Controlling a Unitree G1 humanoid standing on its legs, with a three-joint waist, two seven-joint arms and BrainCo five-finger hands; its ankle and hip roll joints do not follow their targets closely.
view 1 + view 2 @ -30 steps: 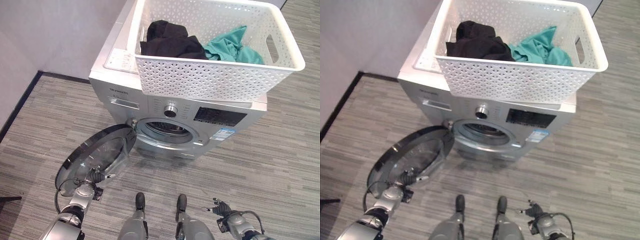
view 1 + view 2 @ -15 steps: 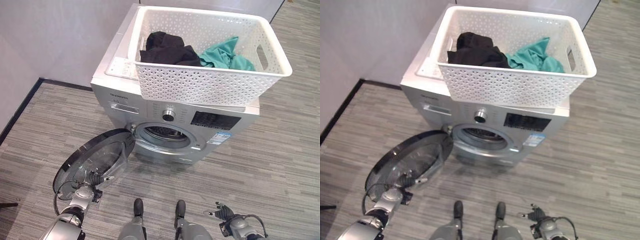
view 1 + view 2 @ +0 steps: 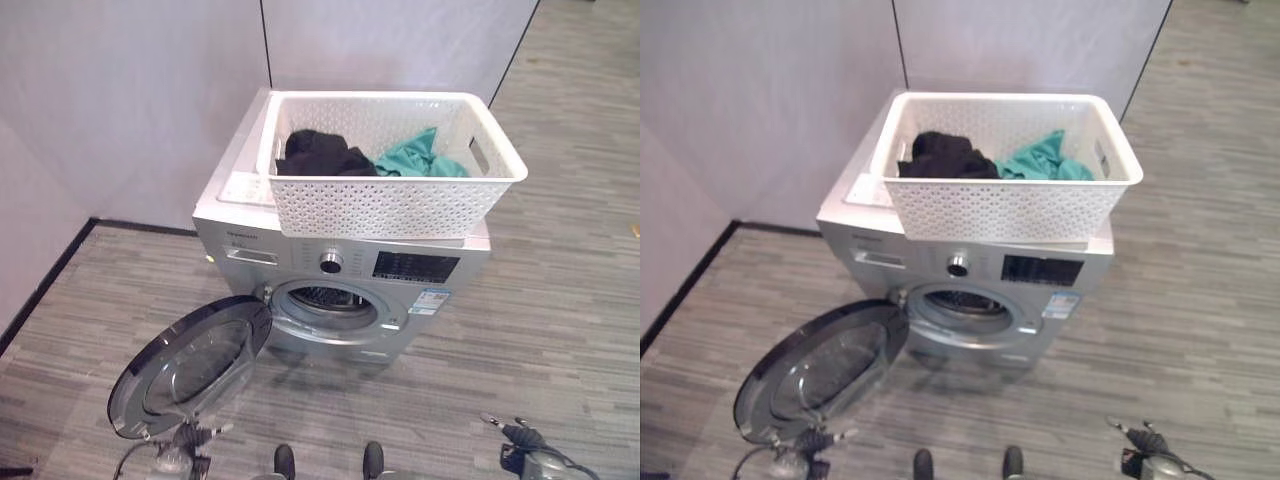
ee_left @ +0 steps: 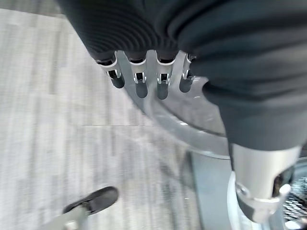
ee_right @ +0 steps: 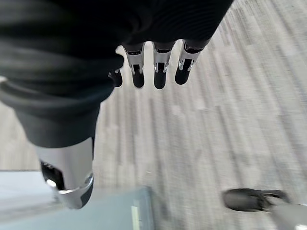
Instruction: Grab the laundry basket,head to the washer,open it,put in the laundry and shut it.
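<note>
Since the earlier frames the whole view has drawn back and tilted up, so the washer [image 3: 340, 265] now sits smaller and nearer the middle, and both hands have sunk to the bottom edge. The washer stands on the grey floor [image 3: 560, 330] against a pale wall [image 3: 130, 100], its round door [image 3: 190, 365] swung wide open at 8 o'clock of the drum opening [image 3: 325, 303]. On its top rests the white laundry basket [image 3: 390, 165], holding a black garment [image 3: 320, 155] and a teal garment [image 3: 420, 160]. The left hand [image 3: 185, 440] hangs just below the door's rim, fingers [image 4: 139, 81] straight and spread, holding nothing. The right hand [image 3: 520, 440] hangs at 5 o'clock over bare floor, fingers [image 5: 160, 74] relaxed, empty.
</note>
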